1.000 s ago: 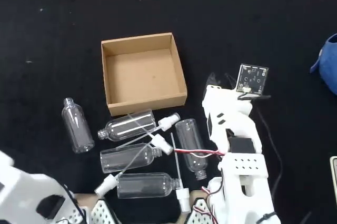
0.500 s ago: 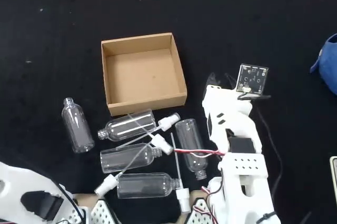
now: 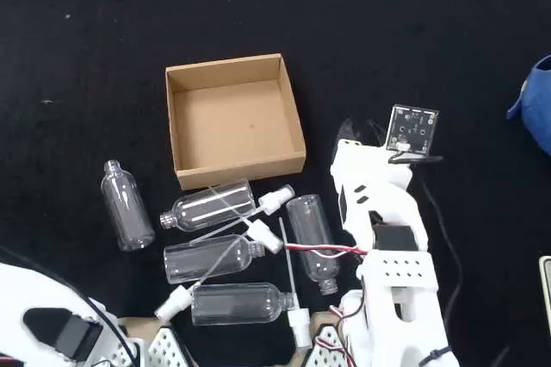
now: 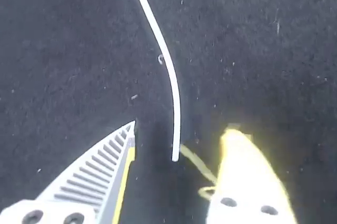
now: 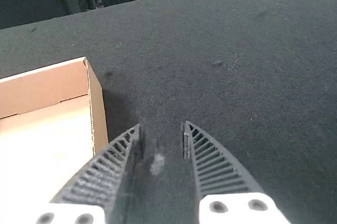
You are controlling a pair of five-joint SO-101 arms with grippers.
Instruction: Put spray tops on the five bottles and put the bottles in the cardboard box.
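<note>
Right gripper (image 5: 161,126) unclenched and empty just beside the open brown cardboard box (image 3: 239,169), left gripper (image 4: 181,129) spread and empty astride the thin white spray-top dip tube (image 4: 167,71), five clear plastic bottles (image 3: 211,258) lying uncapped on the black table (image 3: 86,57) near the box, none inside.

Spray top (image 4: 164,61) head cut off at edge; cardboard box (image 5: 47,108) partly cropped; blue object (image 3: 535,108) cropped, unidentifiable.

Overall light: bright and even from above; the black cloth (image 3: 86,40) stays matte, no glare.
Glare: soft white streaks on the clear bottles (image 3: 211,205).
Washout: the cardboard box (image 5: 97,108) floor goes near white beside my right gripper (image 5: 162,134).
Shadows: a dark band on the cloth along the box wall; another under my left gripper (image 4: 181,128), beside the dip tube (image 4: 167,66).
</note>
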